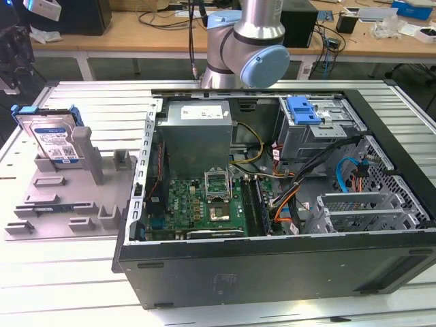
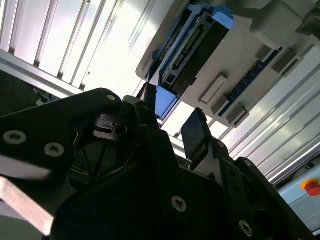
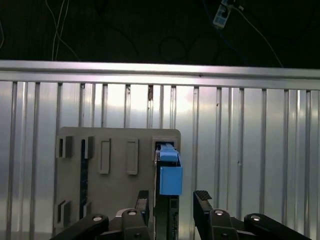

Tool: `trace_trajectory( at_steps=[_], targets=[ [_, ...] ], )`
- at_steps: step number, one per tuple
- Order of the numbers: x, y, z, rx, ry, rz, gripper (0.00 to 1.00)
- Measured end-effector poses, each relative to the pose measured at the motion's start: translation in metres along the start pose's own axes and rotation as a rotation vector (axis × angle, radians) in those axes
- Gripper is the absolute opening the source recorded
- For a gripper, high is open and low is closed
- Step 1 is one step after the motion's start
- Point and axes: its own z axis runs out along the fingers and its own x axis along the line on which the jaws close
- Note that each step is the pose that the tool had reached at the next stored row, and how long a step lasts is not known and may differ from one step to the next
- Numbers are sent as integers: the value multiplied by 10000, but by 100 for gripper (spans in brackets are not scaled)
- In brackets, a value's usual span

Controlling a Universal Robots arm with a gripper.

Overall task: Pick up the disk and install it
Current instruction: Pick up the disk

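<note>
We find the disk (image 1: 53, 139) standing in the fixture (image 1: 65, 197), at the exterior view's left of the computer case (image 1: 272, 272).

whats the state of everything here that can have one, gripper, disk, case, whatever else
gripper: jaws open, the disk seen between them in the first wrist view, not closed on it
disk: standing on edge in the grey holder, not picked up
grey holder: lying flat, holding the disk
computer case: lying on its side, side panel off, inside exposed
</note>
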Motion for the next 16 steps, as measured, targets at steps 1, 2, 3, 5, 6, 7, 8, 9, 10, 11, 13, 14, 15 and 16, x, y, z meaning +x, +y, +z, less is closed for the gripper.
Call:
trace_trajectory(
  at_steps=[1, 2, 3, 5, 6, 7, 8, 9, 10, 11, 13, 14, 15, 16],
  targets=[
    [0, 0, 0, 0, 0, 0, 48],
    [0, 0, 1, 2, 0, 0, 48],
    [0, 0, 1, 2, 0, 0, 48],
    [0, 0, 1, 2, 1, 0, 48],
    [0, 0, 1, 2, 1, -1, 48],
    [0, 0, 2, 2, 1, -1, 48],
    [0, -1, 9, 5, 0, -1, 48],
    [0, 1, 17, 4, 0, 0, 48],
    [-1, 6, 29, 2, 0, -1, 48],
    [-1, 11, 41, 2, 1, -1, 48],
    [-1, 15, 57, 2, 0, -1, 48],
    [-1, 16, 63, 2, 0, -1, 48],
    [-1, 15, 70, 1, 1, -1, 48],
    [-2, 15, 76, 2, 0, 0, 48]
  ],
)
